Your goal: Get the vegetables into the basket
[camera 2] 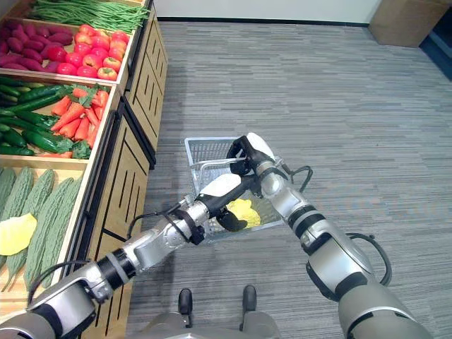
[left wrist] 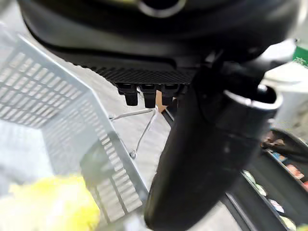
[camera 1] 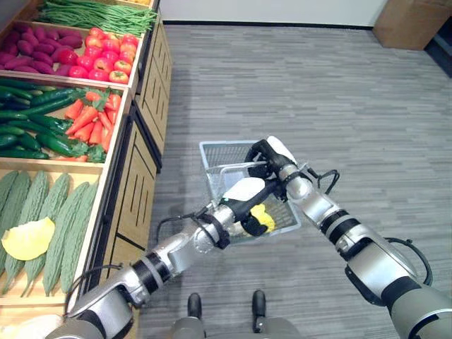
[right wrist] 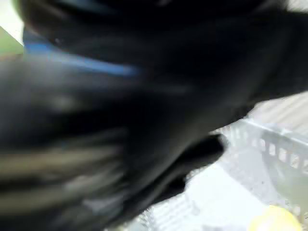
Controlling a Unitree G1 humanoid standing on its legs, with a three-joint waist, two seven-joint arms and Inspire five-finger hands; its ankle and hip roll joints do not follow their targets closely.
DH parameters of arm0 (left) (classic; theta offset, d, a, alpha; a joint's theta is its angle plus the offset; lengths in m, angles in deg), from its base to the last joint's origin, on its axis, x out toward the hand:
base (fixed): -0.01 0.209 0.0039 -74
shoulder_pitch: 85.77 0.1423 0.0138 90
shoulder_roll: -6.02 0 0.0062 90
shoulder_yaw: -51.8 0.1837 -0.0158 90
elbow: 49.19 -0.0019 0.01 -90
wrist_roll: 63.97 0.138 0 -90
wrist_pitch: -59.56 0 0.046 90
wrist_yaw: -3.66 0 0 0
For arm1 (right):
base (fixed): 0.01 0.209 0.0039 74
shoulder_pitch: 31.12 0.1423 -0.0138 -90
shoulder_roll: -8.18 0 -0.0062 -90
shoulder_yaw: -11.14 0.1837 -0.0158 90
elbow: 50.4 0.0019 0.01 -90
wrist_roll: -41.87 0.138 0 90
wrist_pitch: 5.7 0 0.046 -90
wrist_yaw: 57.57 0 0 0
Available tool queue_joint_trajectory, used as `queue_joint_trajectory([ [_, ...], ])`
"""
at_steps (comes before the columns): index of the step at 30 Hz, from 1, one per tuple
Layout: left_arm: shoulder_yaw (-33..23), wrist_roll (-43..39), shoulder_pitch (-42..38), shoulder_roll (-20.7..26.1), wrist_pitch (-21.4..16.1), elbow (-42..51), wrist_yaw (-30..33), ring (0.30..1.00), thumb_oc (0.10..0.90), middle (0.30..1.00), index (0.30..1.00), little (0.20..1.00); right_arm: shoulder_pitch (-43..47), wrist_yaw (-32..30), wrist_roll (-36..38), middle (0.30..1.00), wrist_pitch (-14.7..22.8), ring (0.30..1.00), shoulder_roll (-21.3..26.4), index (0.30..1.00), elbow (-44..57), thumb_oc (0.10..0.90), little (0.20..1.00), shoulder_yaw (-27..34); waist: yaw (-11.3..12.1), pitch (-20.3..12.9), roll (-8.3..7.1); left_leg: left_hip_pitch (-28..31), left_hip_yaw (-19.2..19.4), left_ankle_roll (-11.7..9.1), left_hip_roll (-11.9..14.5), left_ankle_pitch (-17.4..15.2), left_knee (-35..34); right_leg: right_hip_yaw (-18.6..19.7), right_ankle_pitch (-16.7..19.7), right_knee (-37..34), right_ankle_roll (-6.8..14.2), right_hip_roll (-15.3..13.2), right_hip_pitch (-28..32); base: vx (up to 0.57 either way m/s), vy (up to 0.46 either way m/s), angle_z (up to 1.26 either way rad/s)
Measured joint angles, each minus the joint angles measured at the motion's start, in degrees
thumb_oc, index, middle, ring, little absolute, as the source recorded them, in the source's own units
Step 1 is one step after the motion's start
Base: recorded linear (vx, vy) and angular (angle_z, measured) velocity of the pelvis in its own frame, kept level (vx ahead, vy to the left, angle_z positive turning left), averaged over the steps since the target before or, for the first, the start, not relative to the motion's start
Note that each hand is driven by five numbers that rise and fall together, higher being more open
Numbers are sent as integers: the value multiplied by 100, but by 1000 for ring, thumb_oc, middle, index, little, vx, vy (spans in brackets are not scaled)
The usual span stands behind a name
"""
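Basket (camera 1: 219, 157) hangs from your right hand (camera 1: 267, 157), fingers curled round its wire handle (camera 2: 212, 164). Your left hand (camera 1: 248, 205) sits over the basket, fingers spread open above a yellow vegetable (camera 2: 245, 210); a yellow blur (left wrist: 45, 204) shows inside the mesh.

Basket (camera 1: 219, 159) held up (camera 1: 318, 85), right of produce shelves (camera 1: 63, 106)
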Motion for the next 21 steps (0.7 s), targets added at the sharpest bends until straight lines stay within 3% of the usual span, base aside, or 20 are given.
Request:
queue_joint_trajectory([
  [4, 57, -1322, 61, 499, 181, 608, -522, 1000, 900, 1000, 1000, 1000, -4, -34, -112, 300, 37, 300, -3, 300, -429, 400, 300, 64, 66, 0, 4, 1, 1, 1, -16, 1, 0, -2, 0, 0, 0, -18, 1, 0, 0, 0],
  [8, -1, -2251, 272, 679, 163, 1075, -653, 1000, 900, 1000, 1000, 1000, -22, -32, -103, 300, 36, 300, 8, 300, -888, 400, 300, 283, 112, 10, 24, 18, -18, 11, -41, 15, 0, -10, 0, 0, 0, -43, 35, 1, 4, 2],
  [12, -170, -2745, 673, 997, -87, 1765, -772, 1000, 900, 1000, 1000, 1000, -93, -29, -98, 300, -5, 300, 90, 300, -1070, 400, 300, 440, 124, 23, 45, 46, -18, 10, -49, 15, 0, -15, 0, 0, 0, -51, 67, 0, 0, 0],
  [14, -628, -2809, 1135, 1038, -365, 2007, -818, 1000, 900, 1000, 1000, 1000, -439, -8, -102, 300, 92, 300, 343, 300, -768, 400, 300, 601, 179, 35, 71, 68, -33, 10, -45, 15, 0, -42, -2, -1, 1, -48, 94, 0, 0, 0],
  [17, -1118, -2811, 1465, 1162, -416, 1949, -714, 1000, 900, 1000, 1000, 1000, -777, 112, -110, 300, 81, 300, 571, 300, -670, 400, 300, 675, 198, 55, 108, 96, -55, 5, -46, 20, -1, -52, -3, -1, 1, -48, 135, 19, -1, 2],
  [19, -1820, -2843, 2235, 1284, -596, 1827, -762, 1000, 900, 1000, 1000, 1000, -1753, 178, -214, 300, 234, 300, 954, 300, 343, 400, 300, 1114, 198, 69, 164, 137, -90, -6, -45, 5, -4, -74, -38, -5, -37, -51, 190, 54, -8, 7],
  [21, -2014, -2863, 2501, 1598, -506, 1557, -768, 1000, 900, 1000, 1000, 1000, -2129, 326, -232, 300, 256, 300, 1153, 300, 487, 400, 300, 1171, 178, 59, 209, 172, -110, -6, -38, 7, -3, -87, -41, -2, -43, -40, 239, 13, -5, 7],
])
